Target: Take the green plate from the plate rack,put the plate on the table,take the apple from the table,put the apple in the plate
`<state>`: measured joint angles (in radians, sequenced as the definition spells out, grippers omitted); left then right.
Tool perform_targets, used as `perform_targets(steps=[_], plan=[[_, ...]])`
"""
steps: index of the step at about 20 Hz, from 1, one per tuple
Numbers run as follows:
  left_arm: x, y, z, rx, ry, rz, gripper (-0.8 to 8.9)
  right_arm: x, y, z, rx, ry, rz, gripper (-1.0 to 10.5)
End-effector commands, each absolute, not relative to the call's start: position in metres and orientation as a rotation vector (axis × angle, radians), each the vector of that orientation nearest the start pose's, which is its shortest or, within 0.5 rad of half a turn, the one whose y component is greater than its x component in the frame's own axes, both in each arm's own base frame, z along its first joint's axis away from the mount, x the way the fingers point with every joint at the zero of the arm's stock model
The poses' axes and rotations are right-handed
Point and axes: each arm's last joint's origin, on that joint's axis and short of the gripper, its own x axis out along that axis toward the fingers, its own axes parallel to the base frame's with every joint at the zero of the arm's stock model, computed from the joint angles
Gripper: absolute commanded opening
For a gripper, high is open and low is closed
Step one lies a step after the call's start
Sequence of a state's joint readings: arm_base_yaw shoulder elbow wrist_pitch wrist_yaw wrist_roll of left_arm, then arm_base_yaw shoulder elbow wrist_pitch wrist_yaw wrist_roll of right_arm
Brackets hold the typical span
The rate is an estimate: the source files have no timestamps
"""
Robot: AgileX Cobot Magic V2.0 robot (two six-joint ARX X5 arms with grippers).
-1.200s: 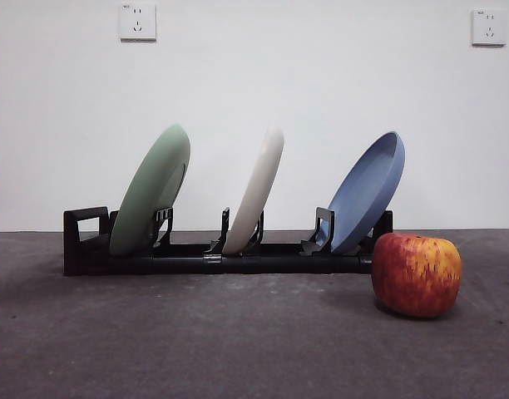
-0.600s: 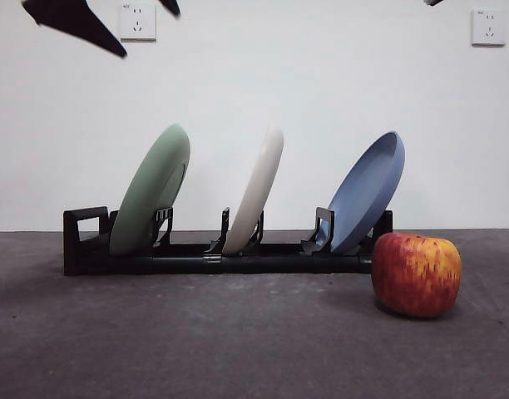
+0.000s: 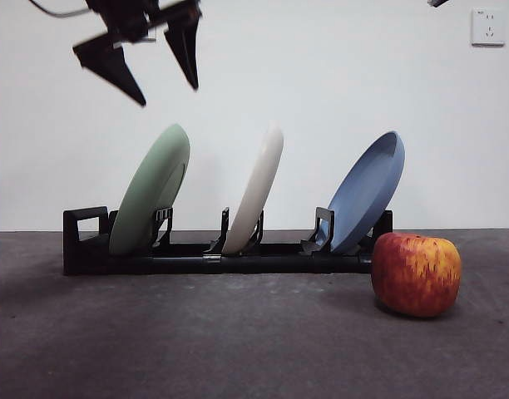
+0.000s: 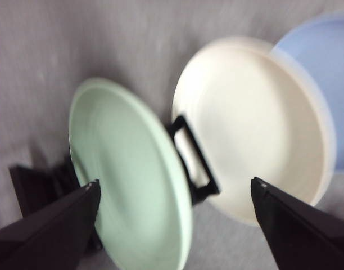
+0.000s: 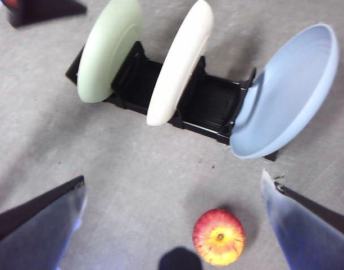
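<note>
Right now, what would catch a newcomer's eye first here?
Three tilted plates in the plate rack: the green plate at the handle end, a cream-white plate in the middle, a blue plate at the far end. The left gripper hangs open above the green plate. The apple sits on the table beside the blue plate's end.

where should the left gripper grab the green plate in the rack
Best on the top rim of the green plate, coming down from above. It stands on edge in the plate rack, leaning, its upper edge free while dividers hold its base. The left gripper hovers open above it.
</note>
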<state>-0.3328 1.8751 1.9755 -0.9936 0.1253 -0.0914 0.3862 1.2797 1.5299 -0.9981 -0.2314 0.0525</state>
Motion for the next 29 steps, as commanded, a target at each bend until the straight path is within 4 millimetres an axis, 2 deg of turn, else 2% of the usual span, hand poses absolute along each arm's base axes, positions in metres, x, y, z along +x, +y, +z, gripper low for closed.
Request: perform_targets(steps=[1, 5, 8, 9, 12, 24, 26, 29], plan=[[0.383, -0.136, 0.346, 0.038, 0.984, -0.373, 4.44, 0.218, 0.096, 0.410, -0.013, 0.769, 0.566, 6.9], [0.391, -0.139, 0.328, 0.059, 1.037, -0.351, 4.36, 0.218, 0.096, 0.410, -0.013, 0.769, 0.566, 6.9], [0.393, -0.139, 0.327, 0.058, 1.034, -0.351, 4.26, 0.218, 0.096, 0.410, -0.014, 0.774, 0.565, 6.9], [0.393, -0.140, 0.327, 0.058, 1.030, -0.353, 3.49, 0.218, 0.096, 0.410, -0.013, 0.774, 0.566, 6.9], [0.392, -0.139, 0.327, 0.089, 1.031, -0.369, 0.03, 0.218, 0.096, 0.410, -0.014, 0.777, 0.565, 6.9], [0.392, -0.141, 0.328, 0.075, 1.024, -0.392, -0.09, 0.218, 0.096, 0.410, -0.014, 0.777, 0.565, 6.9], [0.392, -0.142, 0.336, 0.054, 1.002, -0.428, -0.09, 0.218, 0.096, 0.410, -0.013, 0.777, 0.565, 6.9], [0.390, -0.145, 0.363, 0.029, 0.918, -0.473, -0.09, 0.218, 0.096, 0.410, -0.013, 0.776, 0.565, 6.9]])
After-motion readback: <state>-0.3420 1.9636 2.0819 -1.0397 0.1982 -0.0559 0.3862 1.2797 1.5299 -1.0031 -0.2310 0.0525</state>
